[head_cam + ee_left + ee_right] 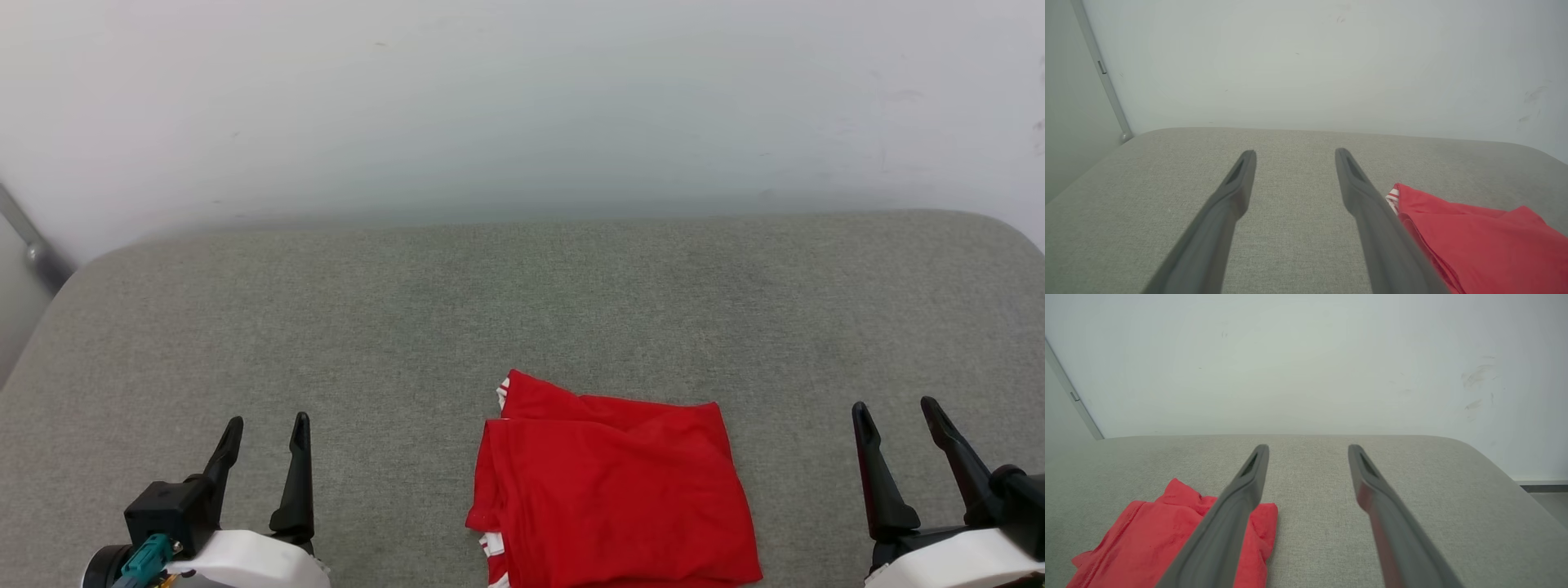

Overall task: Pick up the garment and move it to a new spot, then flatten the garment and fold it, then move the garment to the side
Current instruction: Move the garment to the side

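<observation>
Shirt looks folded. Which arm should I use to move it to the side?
Probably right. In the head view the folded garment lies a bit nearer the right claw than the left claw. Both are open and empty. The margin is small, so either could manage.

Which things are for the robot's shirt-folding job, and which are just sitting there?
For the job:
red garment, lying folded
left gripper, open
right gripper, open

Just there:
grey cushion under the garment
white wall
metal pole at the left
</observation>
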You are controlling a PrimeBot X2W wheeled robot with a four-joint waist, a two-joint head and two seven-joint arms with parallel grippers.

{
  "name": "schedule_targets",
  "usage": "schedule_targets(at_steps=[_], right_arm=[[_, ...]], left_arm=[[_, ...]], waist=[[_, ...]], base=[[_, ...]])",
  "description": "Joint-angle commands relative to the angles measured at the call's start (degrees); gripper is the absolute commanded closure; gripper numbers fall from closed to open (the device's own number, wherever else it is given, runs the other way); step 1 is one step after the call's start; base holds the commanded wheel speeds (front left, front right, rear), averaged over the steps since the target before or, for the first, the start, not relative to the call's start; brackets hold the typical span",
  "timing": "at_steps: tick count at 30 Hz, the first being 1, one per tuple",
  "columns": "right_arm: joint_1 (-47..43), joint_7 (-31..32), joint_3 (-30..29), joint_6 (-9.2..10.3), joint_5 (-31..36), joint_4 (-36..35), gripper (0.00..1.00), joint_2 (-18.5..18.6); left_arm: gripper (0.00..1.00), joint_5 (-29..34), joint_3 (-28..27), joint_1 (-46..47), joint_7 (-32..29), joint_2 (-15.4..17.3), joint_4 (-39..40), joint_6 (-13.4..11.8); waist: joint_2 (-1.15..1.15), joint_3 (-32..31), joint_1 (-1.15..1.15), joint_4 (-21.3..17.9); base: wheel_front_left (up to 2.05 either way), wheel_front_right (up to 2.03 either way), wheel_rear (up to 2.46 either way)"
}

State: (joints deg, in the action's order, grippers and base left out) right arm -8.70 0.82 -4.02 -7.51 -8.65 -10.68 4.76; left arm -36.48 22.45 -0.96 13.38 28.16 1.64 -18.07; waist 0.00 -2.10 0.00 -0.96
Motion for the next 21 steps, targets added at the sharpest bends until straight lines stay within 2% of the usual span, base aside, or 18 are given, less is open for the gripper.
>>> schedule_targets(at_steps=[1,6,10,16,21], right_arm=[[0.3,0.1,-0.1,0.05,-0.2,-0.5,0.0,-0.4],[0.8,1.7,-0.8,0.05,-2.1,-1.0,0.0,-0.8],[1.7,5.5,-4.4,0.05,-5.5,-0.7,0.0,-0.7],[3.8,14.3,-12.2,0.05,-11.0,2.4,0.0,2.5],[6.6,22.0,-19.1,0.05,-17.0,7.7,0.0,6.5]], left_arm=[[0.0,0.0,-0.1,0.0,0.4,-0.1,-0.2,0.1],[0.0,-0.2,-1.2,0.1,0.8,-0.2,0.2,-0.1],[0.0,0.7,-2.3,0.0,1.3,0.0,0.6,-0.1],[0.0,1.7,-4.0,1.0,1.7,-1.2,1.2,0.5],[0.0,4.3,-5.7,1.6,1.9,-3.9,2.6,2.0]], waist=[[0.0,0.0,0.0,-0.1],[0.0,0.4,0.0,-0.2],[0.0,0.9,0.0,0.0],[0.0,1.8,0.0,1.0],[0.0,3.2,0.0,2.6]], base=[[0.0,0.0,0.0],[0.0,0.0,0.0],[0.0,0.0,0.0],[0.0,0.0,0.0],[0.0,0.0,0.0]])
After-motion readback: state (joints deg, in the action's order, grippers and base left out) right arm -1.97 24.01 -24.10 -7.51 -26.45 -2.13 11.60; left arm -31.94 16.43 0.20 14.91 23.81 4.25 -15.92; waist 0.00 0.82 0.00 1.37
